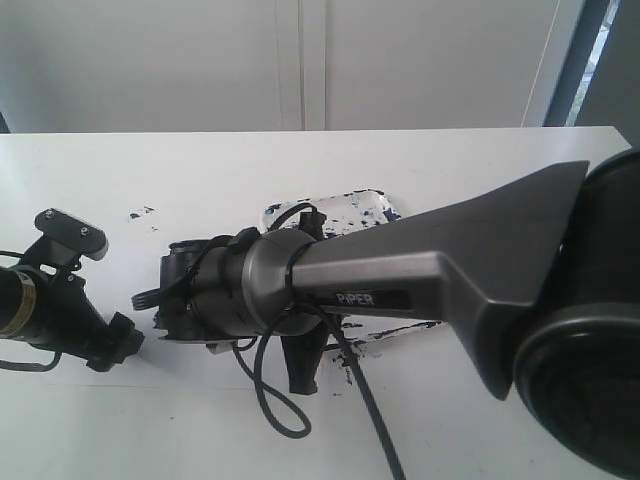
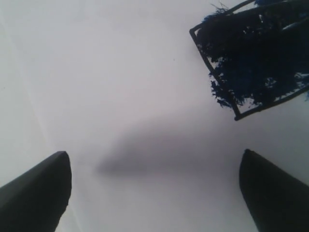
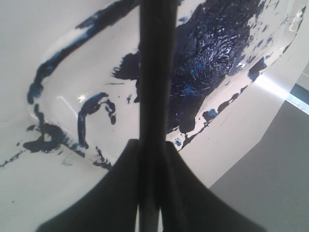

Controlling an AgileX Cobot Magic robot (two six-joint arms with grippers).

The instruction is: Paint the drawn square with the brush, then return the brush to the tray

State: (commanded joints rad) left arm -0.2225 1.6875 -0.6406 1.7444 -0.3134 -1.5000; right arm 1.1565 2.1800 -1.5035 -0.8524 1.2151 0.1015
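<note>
1. Table point(image 1: 300, 160): white surface carrying all items.

2. Right arm point(image 1: 400, 270): grey, reaches from the right of the exterior view across the middle and hides most of the work area beneath it. Black cables loop below its wrist.

3. Left arm point(image 1: 60, 310): black, positioned at the left edge of the exterior view, well apart from the tray.

4. Tray point(image 1: 352, 203): white and shallow with rounded corners, lying on the table behind the right arm. A large dark blue paint patch point(image 3: 212, 48) and smears cover its floor.

5. Left pincer point(image 2: 153, 154): open, jaws spread wide, nothing between them. It hangs over bare white surface.

6. Right pincer point(image 3: 154, 154): closed on the brush, positioned over the tray.

7. Drawn square point(image 2: 251, 58): lies flat on the white surface near the left pincer, clear of both fingers. Its interior is largely filled with dark blue, and a white margin shows along part of the outline.

8. Brush point(image 3: 157, 72): thin dark shaft, extends from the right pincer out over the tray, crossing the edge of the paint patch. The tip is out of frame, and contact with the tray cannot be determined.

9. Paint specks point(image 1: 140, 213): scattered on the table, left of the tray.
</note>
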